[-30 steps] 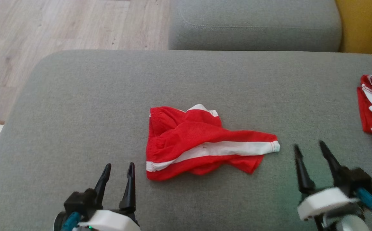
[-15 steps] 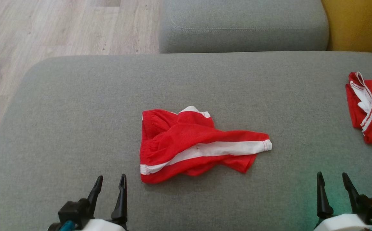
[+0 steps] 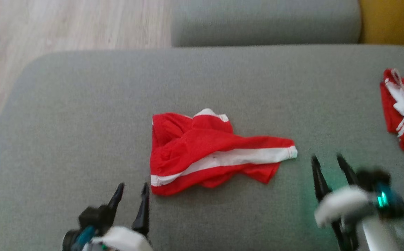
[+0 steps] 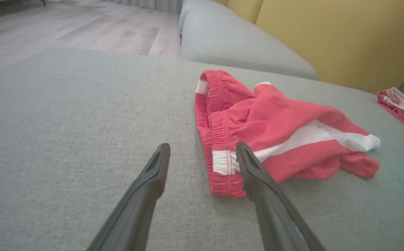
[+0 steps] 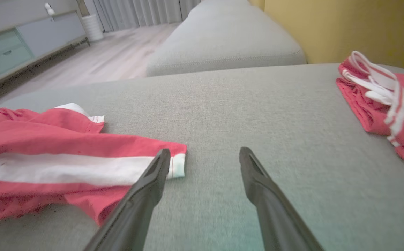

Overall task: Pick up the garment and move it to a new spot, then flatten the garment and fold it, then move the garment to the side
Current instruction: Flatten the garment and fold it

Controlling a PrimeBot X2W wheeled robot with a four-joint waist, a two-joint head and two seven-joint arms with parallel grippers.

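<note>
The garment is a pair of red shorts with a white side stripe, lying crumpled in the middle of the grey cushion. In the left wrist view the garment shows its elastic waistband towards me. My left gripper stands open just left of the garment's near corner, with nothing between its fingers. In its own view my left gripper has its right finger in front of the waistband. My right gripper stands open and empty just right of the garment's striped leg end; in its own view my right gripper points past it.
A second red and white garment lies bunched at the cushion's right edge, also seen as that red bundle in the right wrist view. A second grey cushion lies beyond, wooden floor to the left, a yellow backrest at right.
Both grippers have come up towards the garment since half a second ago, the right one more. The head view has shifted slightly; the garment lies as it did.
</note>
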